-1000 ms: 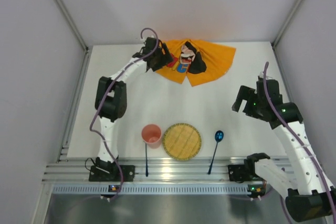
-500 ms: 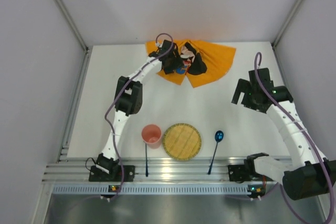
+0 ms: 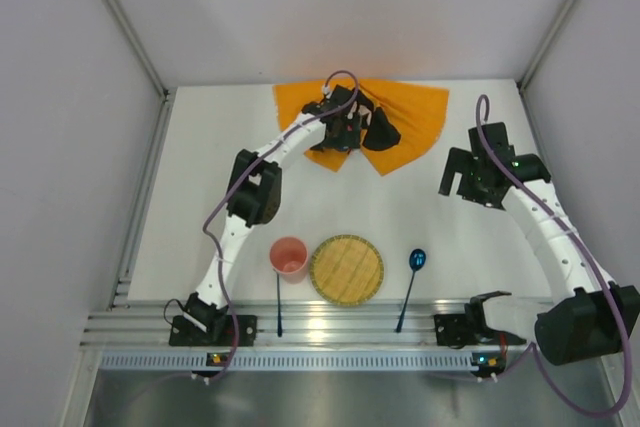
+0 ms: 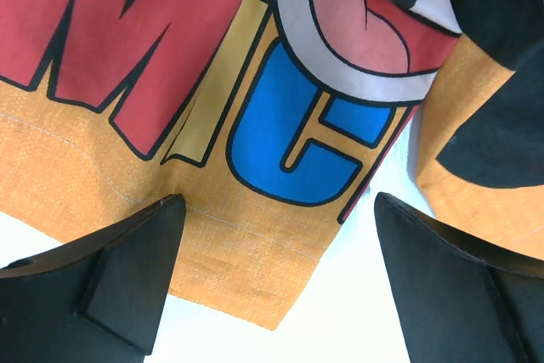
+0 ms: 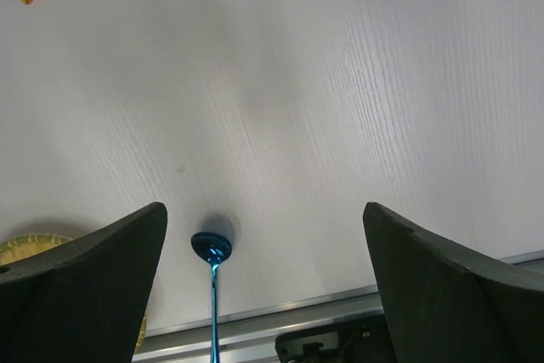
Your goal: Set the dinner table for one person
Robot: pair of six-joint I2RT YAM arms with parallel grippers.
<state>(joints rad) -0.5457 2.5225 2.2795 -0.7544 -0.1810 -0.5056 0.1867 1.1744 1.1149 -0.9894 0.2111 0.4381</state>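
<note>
A pink cup, a round yellow woven plate and a shiny blue spoon lined the near edge of the large matte white dinner table, which spread beneath everything. Farther right, the right gripper hovered, jaws wide and empty. Farthest, the left gripper, jaws wide, hung over the orange cartoon-print cloth placemat.

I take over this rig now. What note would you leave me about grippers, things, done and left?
Left gripper: open, over the placemat's edge, holding nothing.
Right gripper: open, above bare table, holding nothing.
Placemat: rumpled, at the far edge. Cup, plate, spoon, thin utensil: in a row at the near edge.
Done: nothing placed yet. Left: probably spread the placemat, then arrange the things.
</note>
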